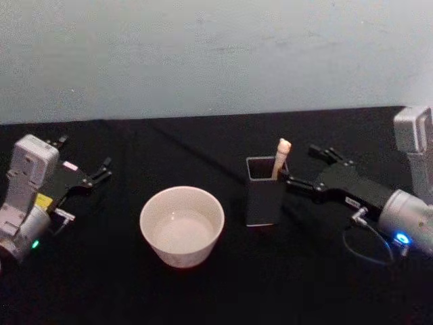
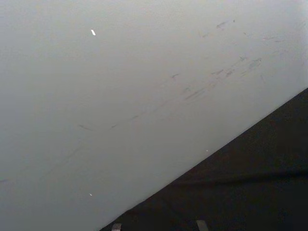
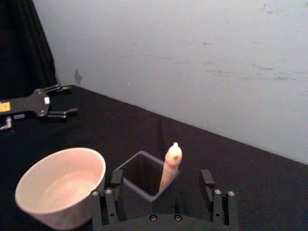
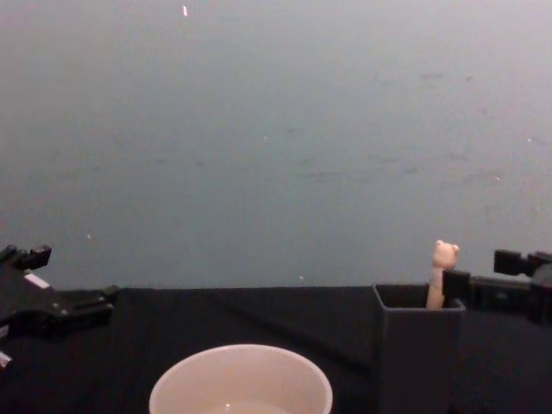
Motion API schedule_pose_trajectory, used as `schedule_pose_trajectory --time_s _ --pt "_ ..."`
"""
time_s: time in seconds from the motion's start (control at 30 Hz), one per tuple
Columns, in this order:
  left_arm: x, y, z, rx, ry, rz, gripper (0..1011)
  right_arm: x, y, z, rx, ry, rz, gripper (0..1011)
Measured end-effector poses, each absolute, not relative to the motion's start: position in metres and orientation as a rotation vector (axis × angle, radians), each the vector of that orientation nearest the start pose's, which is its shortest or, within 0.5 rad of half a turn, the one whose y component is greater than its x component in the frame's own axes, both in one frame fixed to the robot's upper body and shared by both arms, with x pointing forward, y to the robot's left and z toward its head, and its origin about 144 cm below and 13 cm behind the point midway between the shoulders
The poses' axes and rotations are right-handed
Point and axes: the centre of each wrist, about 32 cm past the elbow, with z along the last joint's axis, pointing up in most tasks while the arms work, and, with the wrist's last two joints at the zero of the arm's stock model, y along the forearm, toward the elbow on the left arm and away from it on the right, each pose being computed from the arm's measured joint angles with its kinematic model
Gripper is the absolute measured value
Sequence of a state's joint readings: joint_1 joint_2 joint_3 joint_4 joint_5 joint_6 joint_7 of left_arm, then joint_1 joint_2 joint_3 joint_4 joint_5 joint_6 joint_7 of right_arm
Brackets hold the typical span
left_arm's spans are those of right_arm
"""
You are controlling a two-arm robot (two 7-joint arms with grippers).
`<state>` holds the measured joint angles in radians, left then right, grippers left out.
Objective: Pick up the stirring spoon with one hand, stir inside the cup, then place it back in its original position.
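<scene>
Now: right end effector [image 1: 300, 164] released, jaws spread. Stirring spoon [image 1: 281, 157] just ahead, in line with gap, leaning in holder [image 1: 264, 203]. Advance, clench below bear head, lift straight up; cup [image 1: 181, 227] left of holder. Left end effector [image 1: 84, 154] parked far side, released.

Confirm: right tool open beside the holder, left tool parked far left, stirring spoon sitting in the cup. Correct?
One error: the stirring spoon stands in the dark holder, not the cup, as the right wrist view shows. The rest holds: right tool open beside the holder, left tool parked far left.
</scene>
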<state>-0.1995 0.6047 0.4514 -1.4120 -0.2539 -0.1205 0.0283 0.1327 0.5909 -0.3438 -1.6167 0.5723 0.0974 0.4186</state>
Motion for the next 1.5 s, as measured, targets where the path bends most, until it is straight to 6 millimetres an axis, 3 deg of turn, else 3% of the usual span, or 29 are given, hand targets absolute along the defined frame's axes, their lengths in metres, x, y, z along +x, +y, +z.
schedule_pose_trajectory --time_s 0.6,1.5 --pt "0.489 0.31 1.14 0.304 -0.285 1.248 1001 0.513 -0.279 1.184 -0.109 0.123 -0.884 1002" --pt "0.489 0.31 1.14 0.304 -0.285 1.248 1001 0.516 -0.277 1.183 -0.119 0.134 -0.882 1002"
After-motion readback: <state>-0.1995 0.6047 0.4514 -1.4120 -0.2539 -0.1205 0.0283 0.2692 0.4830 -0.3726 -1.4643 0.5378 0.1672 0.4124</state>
